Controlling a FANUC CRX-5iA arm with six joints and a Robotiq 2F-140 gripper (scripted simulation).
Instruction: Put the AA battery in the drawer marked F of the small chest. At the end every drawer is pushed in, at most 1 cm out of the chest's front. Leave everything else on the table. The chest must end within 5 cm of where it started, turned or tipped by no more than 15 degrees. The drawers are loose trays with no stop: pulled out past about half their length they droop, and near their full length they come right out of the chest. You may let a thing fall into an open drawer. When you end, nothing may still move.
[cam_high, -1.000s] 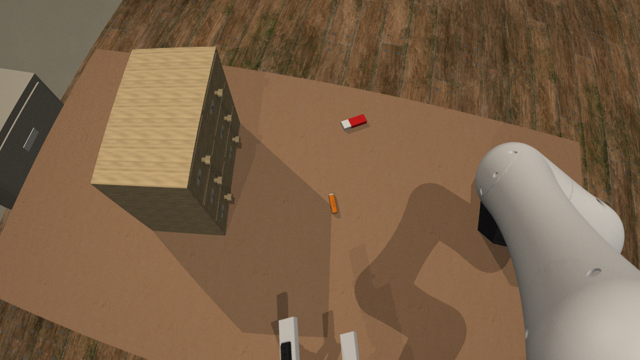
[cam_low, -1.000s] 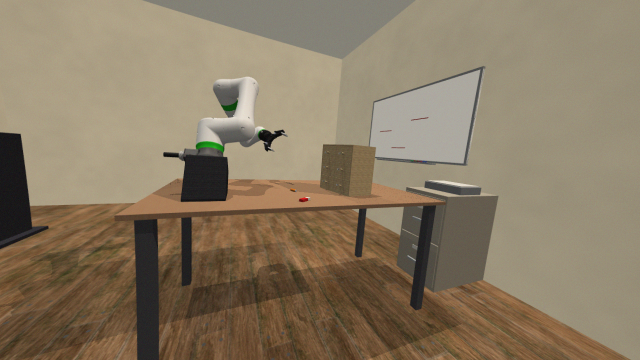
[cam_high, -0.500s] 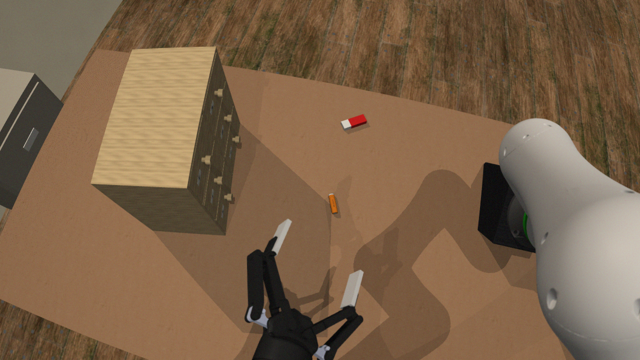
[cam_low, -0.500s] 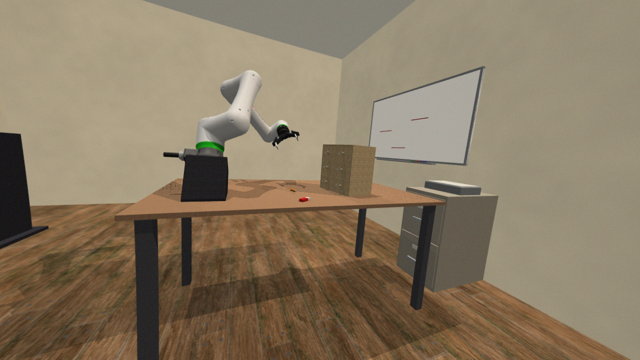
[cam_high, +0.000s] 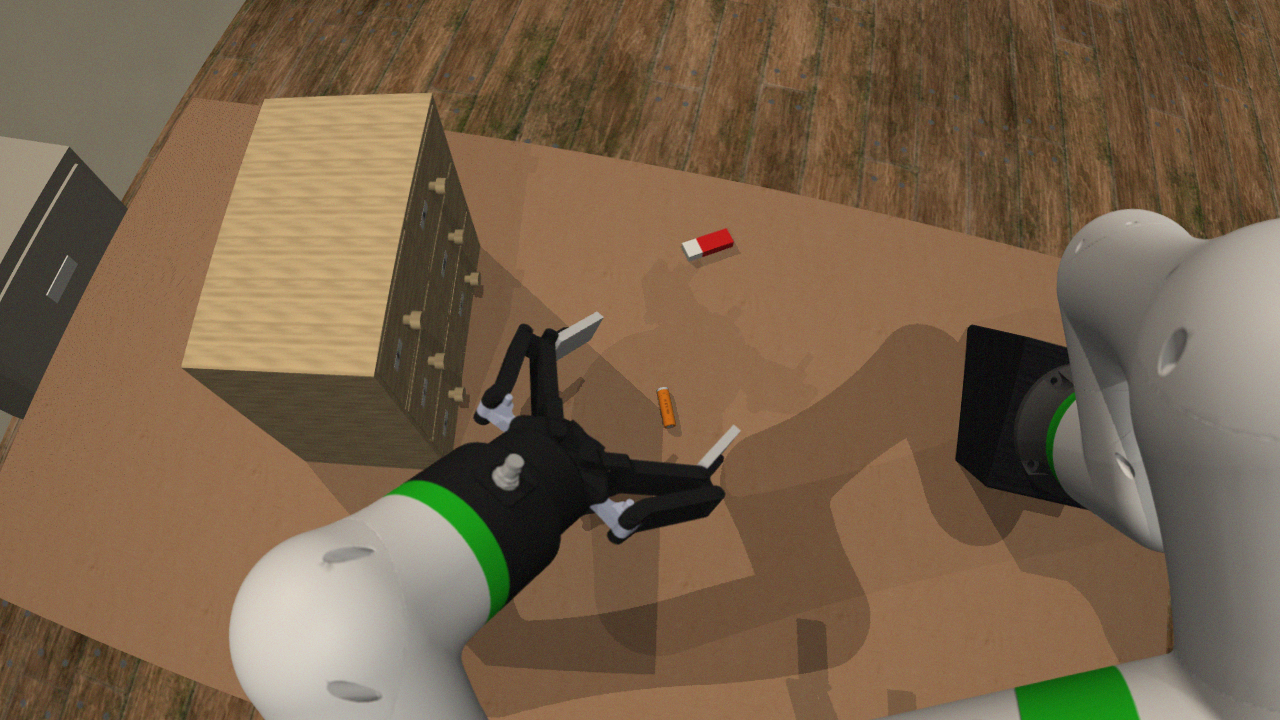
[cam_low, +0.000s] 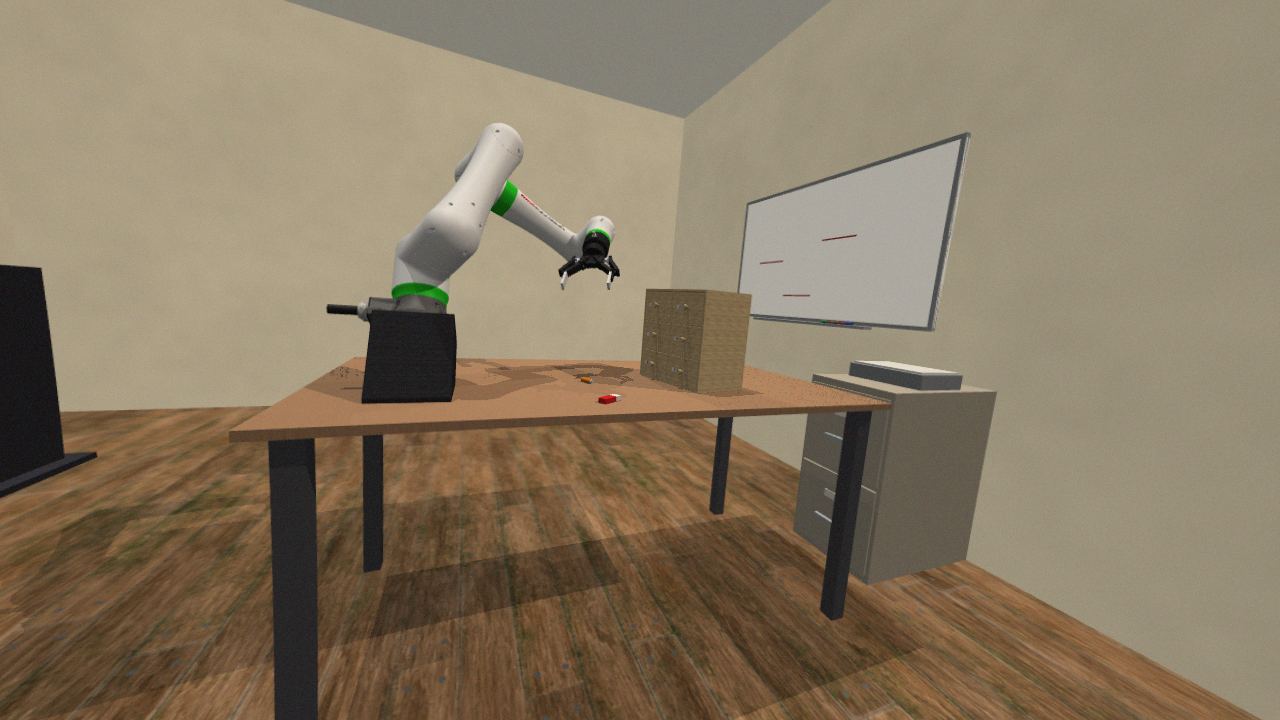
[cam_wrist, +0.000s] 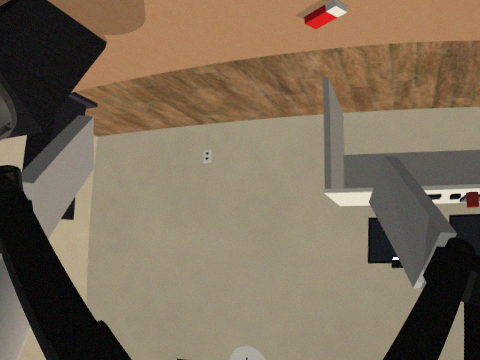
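End effector (cam_high: 657, 383) (cam_low: 586, 282) (cam_wrist: 238, 161) wide open, holding nothing — orange battery (cam_high: 665, 407) (cam_low: 586, 380) below, on table (cam_high: 572, 197) (cam_low: 501, 416) (cam_wrist: 225, 30)

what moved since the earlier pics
The arm has swung over toward the chest, bringing the gripper along, fingers now spread on either side of the battery as seen from the top but well above it. Nothing was taken hold of or let go. Battery, eraser, chest and its drawers stayed put.
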